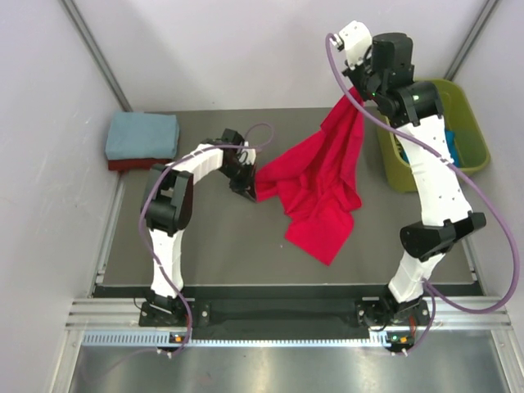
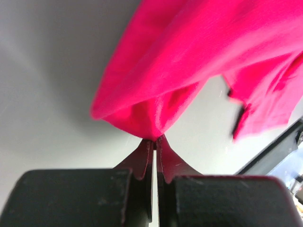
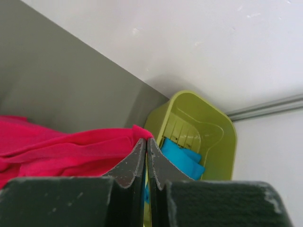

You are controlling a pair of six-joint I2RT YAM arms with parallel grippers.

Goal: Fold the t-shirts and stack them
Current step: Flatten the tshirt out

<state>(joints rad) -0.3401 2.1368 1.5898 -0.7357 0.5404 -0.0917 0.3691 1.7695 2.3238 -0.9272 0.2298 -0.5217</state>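
- Item in hand: the bright red t-shirt [image 1: 319, 184] is held by both arms, near the centre of the surface [image 1: 205, 246] and rising toward 1 o'clock.
- Left fingers [image 2: 151, 146]: pressed together on a bunched edge of the red cloth, low over the surface at the garment's 9 o'clock side.
- Right fingers [image 3: 143, 147]: pressed together on another edge of the same garment, raised high at 1 o'clock, just beside the olive-green tub [image 1: 473, 110].
- Garment condition: unfolded and creased. The upper part hangs from the raised grip, and the lower part trails onto the surface toward 6 o'clock.
- Completed, as judged: a folded dusty blue-grey t-shirt [image 1: 142, 135] lies on a dark red t-shirt [image 1: 131, 165] at 10 o'clock, forming a stack of two.
- Outstanding, as judged: the red garment must be spread flat, folded and added to the stack. A bright blue t-shirt [image 3: 182, 158] lies in the tub, not yet taken out. The task is roughly half done.
- Markings: no brand, label or legible writing found on garments, tub or arms in any view.
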